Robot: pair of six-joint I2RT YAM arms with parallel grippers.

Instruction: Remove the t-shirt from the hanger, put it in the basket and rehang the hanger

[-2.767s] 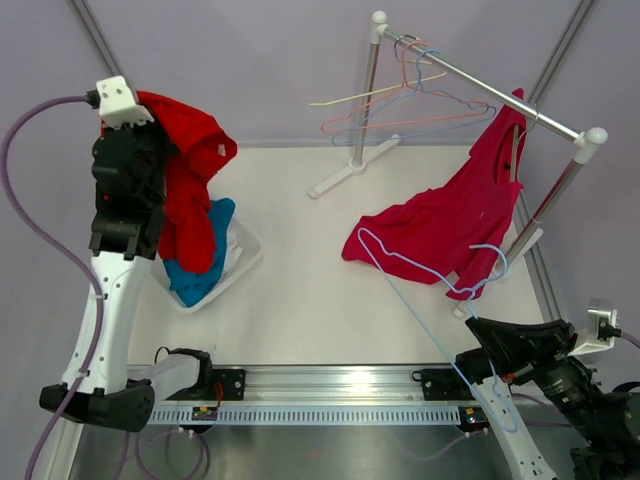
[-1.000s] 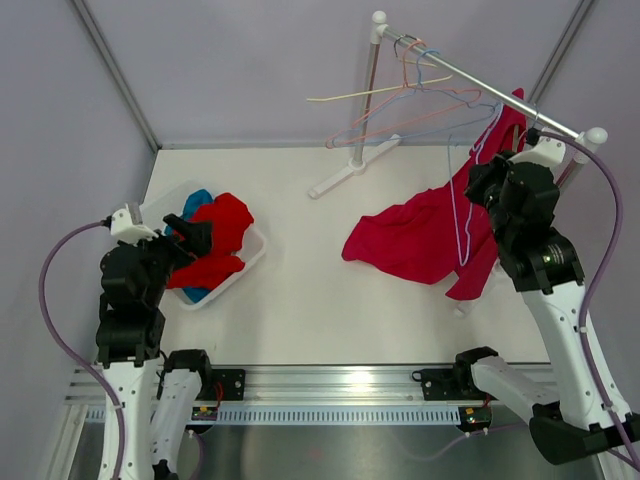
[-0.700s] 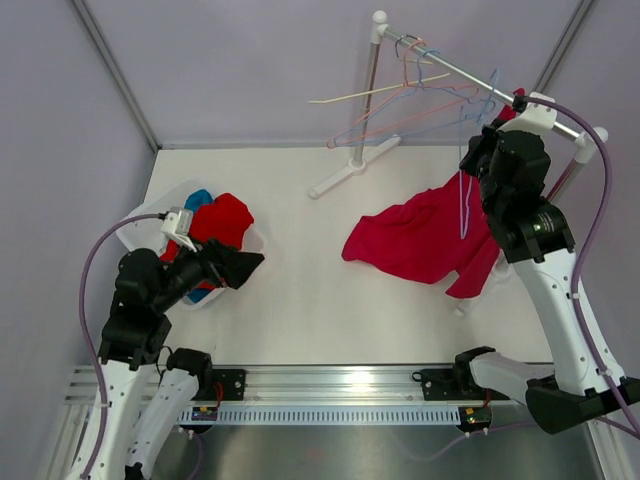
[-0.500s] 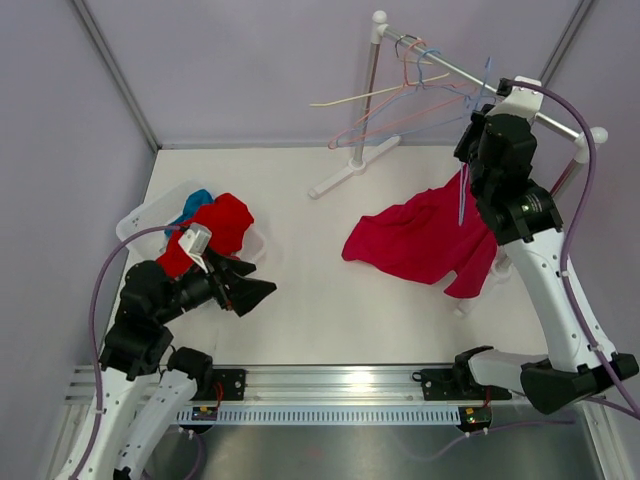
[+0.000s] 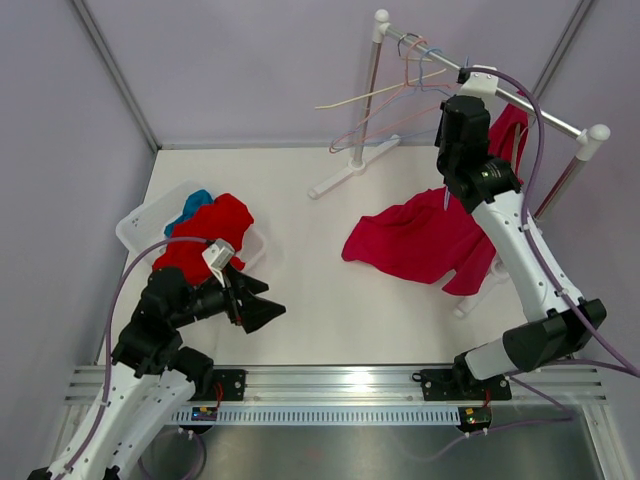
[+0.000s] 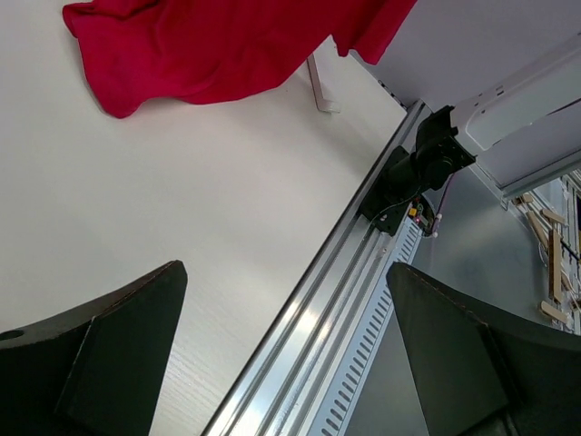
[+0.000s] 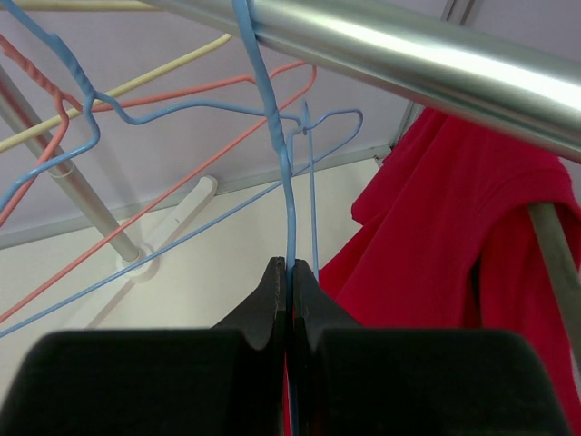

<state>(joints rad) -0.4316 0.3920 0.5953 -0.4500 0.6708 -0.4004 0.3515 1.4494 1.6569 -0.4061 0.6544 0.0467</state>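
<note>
My right gripper (image 7: 290, 265) is raised under the rack's metal rail (image 7: 408, 64) and is shut on the wire of a bare blue hanger (image 7: 289, 182), whose hook lies over the rail. The red t-shirt (image 5: 420, 238) trails from the rack's right end down onto the table, to the right of that hanger; what carries its top is hidden. It also shows in the right wrist view as red t-shirt (image 7: 454, 245) and in the left wrist view as red t-shirt (image 6: 227, 45). My left gripper (image 5: 262, 310) is open and empty, well above the table's left part.
A white bin (image 5: 135, 225) at the left holds a red garment (image 5: 215, 225) and a blue one. Yellow, salmon and blue empty hangers (image 5: 390, 100) hang at the rail's left end. The rack's foot (image 5: 345, 172) rests on the table. The aluminium base rail (image 6: 363, 300) runs along the near edge.
My right arm has carried the blue hanger over to the rail. My left arm has swung away from the bin, out over the table, with its gripper open.
</note>
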